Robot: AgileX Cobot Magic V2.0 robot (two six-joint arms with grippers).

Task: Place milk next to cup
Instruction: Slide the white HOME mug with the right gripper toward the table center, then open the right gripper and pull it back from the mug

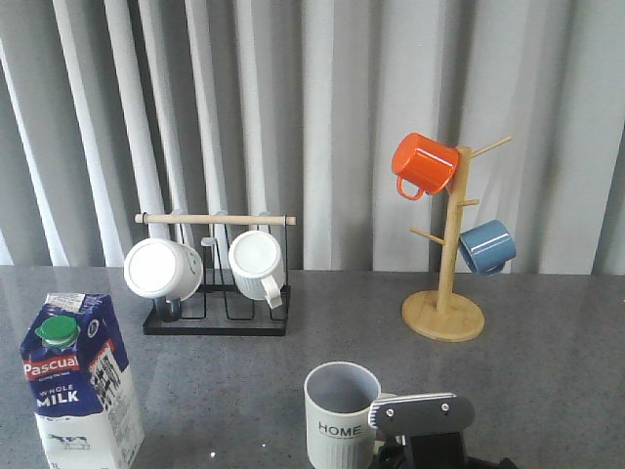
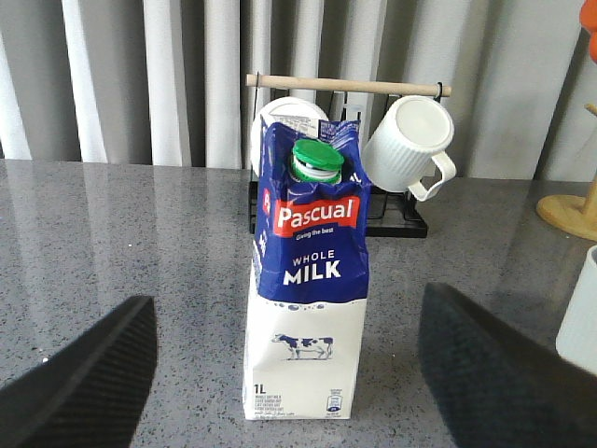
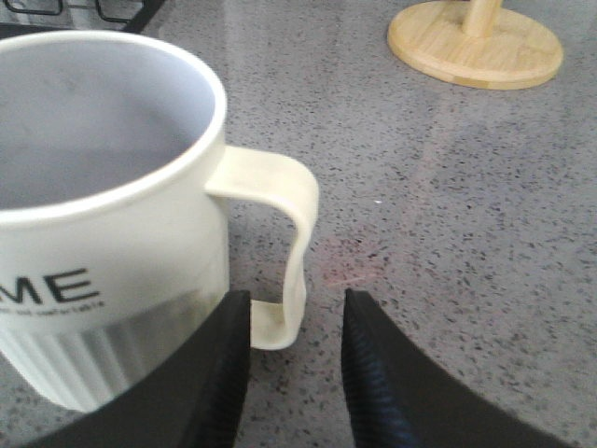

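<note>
Upright on the near left of the grey speckled tabletop (image 1: 547, 391) stands the milk (image 1: 80, 386), its green cap (image 2: 316, 160) on and its blue and white front facing the left wrist camera. The left gripper (image 2: 289, 373) sits just in front of the carton with its dark fingers (image 2: 84, 378) spread wide on either side, touching nothing. Well apart to the right, near the front middle of the tabletop, stands the cup (image 1: 340, 415), upright and grey inside, its "HOME" print facing forward and its handle (image 3: 280, 243) pointing right. The right gripper (image 3: 297, 364) is at that handle, its two black fingers (image 3: 378, 373) set close on either side of the handle's lower end; whether they actually press it cannot be told. Farther back on the left, a black wire rack (image 1: 217, 315) with a wooden bar carries two white ribbed mugs (image 1: 259, 265). Farther back on the right, a wooden mug tree (image 1: 445, 303) holds an orange mug (image 1: 423, 164) high up and a blue mug (image 1: 486, 246) lower down. Pale curtains (image 1: 322, 98) hang behind everything.
</note>
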